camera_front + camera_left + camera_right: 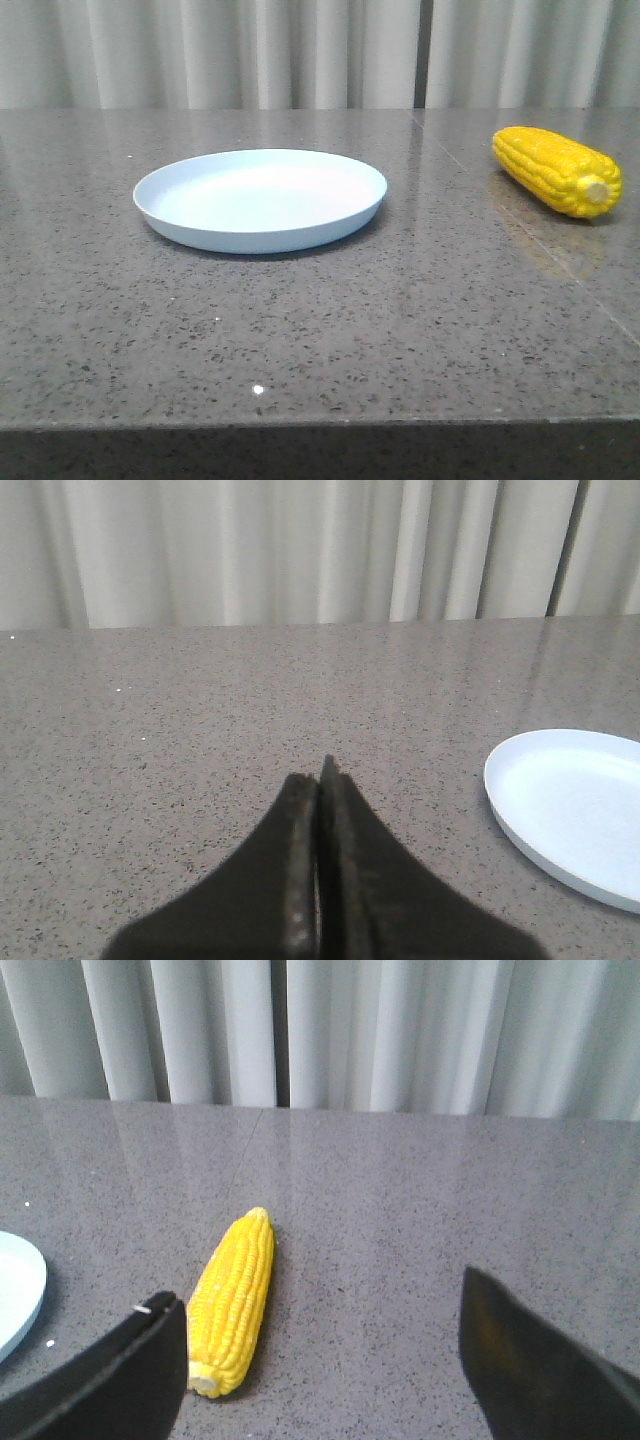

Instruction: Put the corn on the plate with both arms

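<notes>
The yellow corn (556,170) lies on the table at the right, pale stub end toward the front. The pale blue plate (260,198) sits left of centre, empty. No gripper shows in the front view. In the left wrist view my left gripper (318,780) is shut and empty, with the plate's edge (570,815) off to its side. In the right wrist view my right gripper (320,1330) is open wide and empty. The corn (233,1300) lies just ahead of one finger (140,1370), apart from it. The plate's rim (20,1295) shows at the edge.
The grey speckled stone table (320,320) has its front edge near the bottom of the front view. A seam (530,220) runs across the tabletop under the corn. Pale pleated curtains (300,50) hang behind the table.
</notes>
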Controlling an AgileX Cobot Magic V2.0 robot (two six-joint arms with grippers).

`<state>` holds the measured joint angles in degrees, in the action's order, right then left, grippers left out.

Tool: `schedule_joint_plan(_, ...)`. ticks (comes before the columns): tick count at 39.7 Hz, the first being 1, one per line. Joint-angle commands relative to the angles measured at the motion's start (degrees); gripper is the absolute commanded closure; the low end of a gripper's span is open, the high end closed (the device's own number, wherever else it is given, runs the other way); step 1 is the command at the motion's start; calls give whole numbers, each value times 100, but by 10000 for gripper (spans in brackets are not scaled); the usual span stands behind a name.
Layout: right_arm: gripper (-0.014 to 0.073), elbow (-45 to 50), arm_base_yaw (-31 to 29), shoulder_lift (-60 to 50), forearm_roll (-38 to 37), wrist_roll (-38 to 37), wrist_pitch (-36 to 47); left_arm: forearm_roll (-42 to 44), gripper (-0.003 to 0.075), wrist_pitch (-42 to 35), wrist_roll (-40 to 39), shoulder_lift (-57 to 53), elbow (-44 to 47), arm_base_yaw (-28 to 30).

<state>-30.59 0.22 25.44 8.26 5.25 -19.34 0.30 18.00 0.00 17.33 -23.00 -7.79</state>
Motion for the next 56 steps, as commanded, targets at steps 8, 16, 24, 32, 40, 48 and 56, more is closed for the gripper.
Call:
schedule_joint_plan(8,13,-1570,-22,2052,131,47,-942,11,741,-461,0,39,-151,-31)
schedule_joint_plan(16,13,-2534,104,3612,679,47,-1585,11,741,-461,0,39,-151,-31)
schedule_joint_plan(24,13,-3232,480,4839,925,47,-1676,11,741,-461,0,39,-151,-31)
schedule_joint_plan(32,13,-3777,559,5905,953,47,-1776,11,741,-461,0,39,-151,-31)
schedule_joint_plan(40,14,-4015,559,6541,953,47,-1773,11,741,-461,0,39,-151,-31)
schedule_joint_plan(48,163,-4015,559,6592,953,47,-1811,11,741,-461,0,39,-151,-31)
schedule_joint_plan(56,441,-4015,559,6573,953,47,-1816,11,741,-461,0,39,-151,-31)
